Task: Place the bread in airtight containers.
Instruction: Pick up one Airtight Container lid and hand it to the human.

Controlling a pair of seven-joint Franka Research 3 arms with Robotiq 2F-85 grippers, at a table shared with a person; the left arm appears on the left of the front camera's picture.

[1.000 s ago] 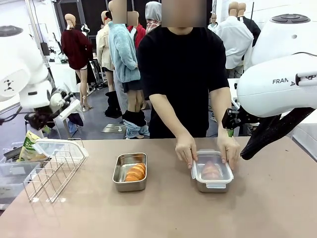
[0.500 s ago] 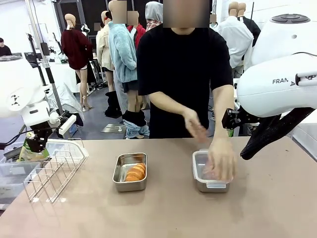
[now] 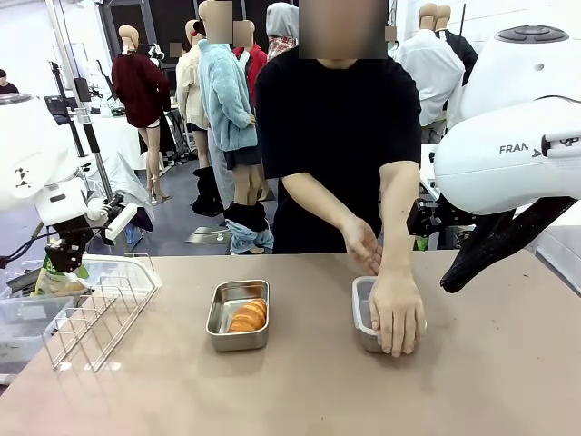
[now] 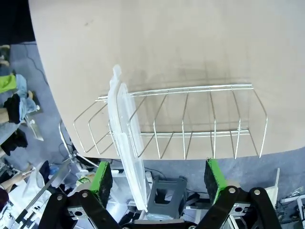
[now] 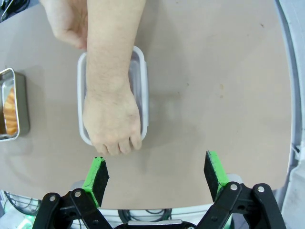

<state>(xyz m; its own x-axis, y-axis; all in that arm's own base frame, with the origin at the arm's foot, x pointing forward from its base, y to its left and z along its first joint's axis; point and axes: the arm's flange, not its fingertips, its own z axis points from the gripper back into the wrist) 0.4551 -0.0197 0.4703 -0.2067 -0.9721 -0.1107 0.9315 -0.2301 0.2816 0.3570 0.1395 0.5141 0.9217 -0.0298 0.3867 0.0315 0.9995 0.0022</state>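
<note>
Where dummies crowd the room, tan table (image 3: 300,391), possibly laminate

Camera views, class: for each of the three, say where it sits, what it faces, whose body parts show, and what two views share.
Front: between the arms, facing the person; white right arm shows.
Left wrist: above the table edge, looking down at the wire rack holding a translucent plastic lid; open left gripper.
Right wrist: looking down at the person's hand pressing the lidded steel container; open right gripper.
Shared: front and right wrist show that hand.
</note>
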